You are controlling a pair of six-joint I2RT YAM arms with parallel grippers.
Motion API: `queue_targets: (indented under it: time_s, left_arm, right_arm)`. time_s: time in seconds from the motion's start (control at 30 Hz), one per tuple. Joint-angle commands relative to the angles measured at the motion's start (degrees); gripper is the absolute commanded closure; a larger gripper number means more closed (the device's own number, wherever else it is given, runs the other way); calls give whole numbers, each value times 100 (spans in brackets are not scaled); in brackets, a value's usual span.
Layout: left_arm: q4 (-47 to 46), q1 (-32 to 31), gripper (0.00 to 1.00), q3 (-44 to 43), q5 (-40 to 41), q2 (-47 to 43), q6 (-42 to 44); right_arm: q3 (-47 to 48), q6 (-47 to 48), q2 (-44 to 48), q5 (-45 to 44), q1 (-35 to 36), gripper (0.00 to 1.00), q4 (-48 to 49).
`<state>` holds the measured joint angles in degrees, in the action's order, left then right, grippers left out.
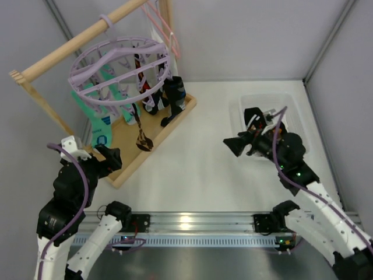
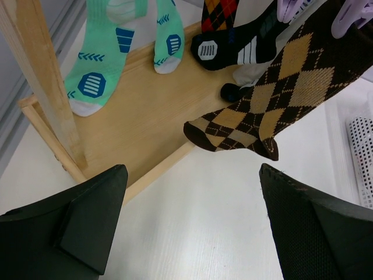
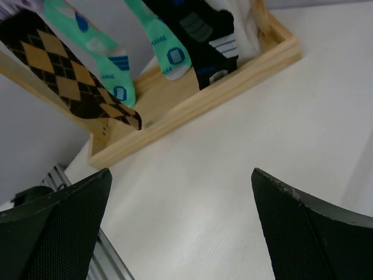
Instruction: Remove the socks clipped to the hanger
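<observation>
The lavender hanger hangs by its hook from a wooden rod at the back left. Clipped under it are mint-green socks, black socks and a diamond-patterned sock. My left gripper is open and empty, raised beside the stand's near corner; its view shows the diamond sock, a mint sock and a black sock ahead and above. My right gripper is open and empty over the table's middle right, facing the stand; its view shows the diamond sock and a mint sock.
The wooden stand's base tray lies under the socks, with an upright post close to my left gripper. A clear bin at the right holds a black sock. A thin pink wire hanger hangs on the rod's far end.
</observation>
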<state>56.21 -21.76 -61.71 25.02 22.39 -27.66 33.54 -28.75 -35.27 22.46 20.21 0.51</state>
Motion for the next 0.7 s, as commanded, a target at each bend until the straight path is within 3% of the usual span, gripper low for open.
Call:
queue_targets:
  time_s: [0.0, 0.1, 0.27, 0.37, 0.53, 0.67]
  left_arm:
    - [-154, -4, 2, -139, 30, 20, -108]
    - [-154, -4, 2, -227, -67, 90, -152]
    - [-162, -13, 2, -674, -409, 476, -240]
    - [-162, -4, 2, -1035, -821, 713, -214]
    - [-154, -13, 2, -1413, -1051, 810, -135]
    - [-145, -4, 2, -1510, -1078, 837, -29]
  right_arm:
    - [459, 471, -1013, -552, 1312, 0, 1136]
    - [882, 1176, -1927, -1731, 2745, 1, 1335]
    - [1224, 2108, -3361, -2623, 4024, 1, 2768]
    - [1760, 2452, -4704, -2642, 4298, 4, 3260]
    - [2683, 2708, -6095, -2290, 4316, 9, 3798]
    - [3202, 2814, -7019, -2649, 4351, 12, 4263]
